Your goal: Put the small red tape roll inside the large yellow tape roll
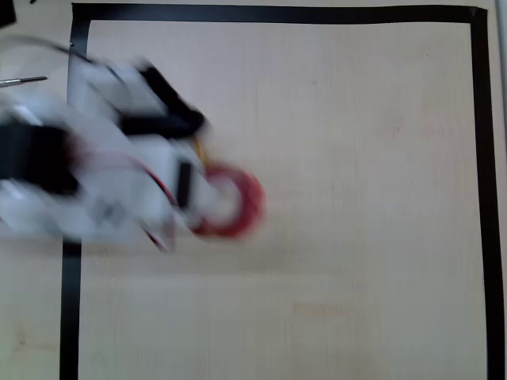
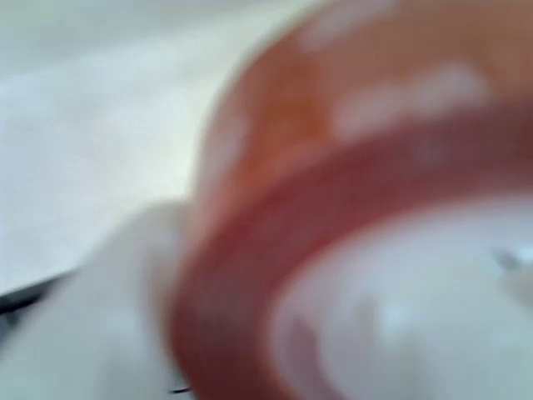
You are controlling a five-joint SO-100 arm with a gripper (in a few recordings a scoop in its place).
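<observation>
Roughly, from where I stand, both views are smeared with blur.

Arm: white and black body (image 1: 95, 158) reaching in from the left of the overhead view, crossing the black tape border (image 1: 70, 301) on that side.

End effector: (image 1: 207, 198) at the left rim of the red roll, overlapping it in the overhead view. Blur hides the jaw line. In the wrist view a pale finger (image 2: 108, 308) lies against the roll's outer wall at lower left. It is gripping the roll.

Red roll: (image 1: 234, 202) left of centre inside the marked area, seen as a ring with a pale core. In the wrist view it sits very close (image 2: 275, 250), red outer band, white inner core at lower right. It is lifted off the table.

Yellow: a thin yellow streak (image 1: 198, 150) just above the roll near the arm; too blurred to say what it is.

Table: light wood grain (image 1: 356, 158), bare to the right of the roll.

Other: a thin metal tool (image 1: 24, 80) lies outside the border at upper left.
</observation>
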